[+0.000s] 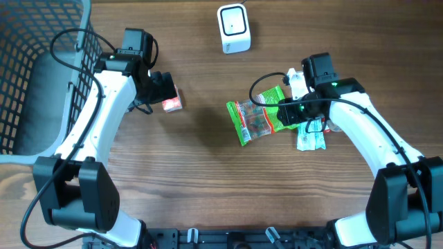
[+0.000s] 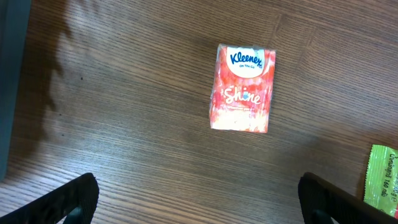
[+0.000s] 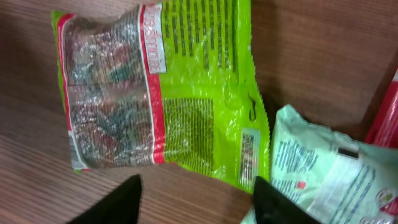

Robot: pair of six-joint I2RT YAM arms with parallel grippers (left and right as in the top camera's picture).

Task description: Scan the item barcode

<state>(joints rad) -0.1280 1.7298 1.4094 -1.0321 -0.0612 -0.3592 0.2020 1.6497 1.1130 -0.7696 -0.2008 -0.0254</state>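
Observation:
A green snack bag (image 1: 257, 119) with a clear window lies flat on the table in front of the white scanner (image 1: 234, 28). Its back faces up, with a barcode (image 3: 250, 152) near its lower right corner. My right gripper (image 3: 196, 183) is open just short of the bag's edge, with only bare wood between its fingers; it shows over the bag's right end (image 1: 284, 111). My left gripper (image 2: 198, 180) is wide open above the table, near a red Kleenex tissue pack (image 2: 244, 87) that lies beyond its fingers (image 2: 74, 199). The tissue pack (image 1: 171, 101) lies left of centre.
A grey plastic basket (image 1: 41, 62) stands at the far left. A white and green packet (image 3: 323, 168) lies against the snack bag's right side, and a red item (image 3: 385, 118) shows at the right edge. The snack bag's corner (image 2: 382, 180) shows at the left wrist view's right edge.

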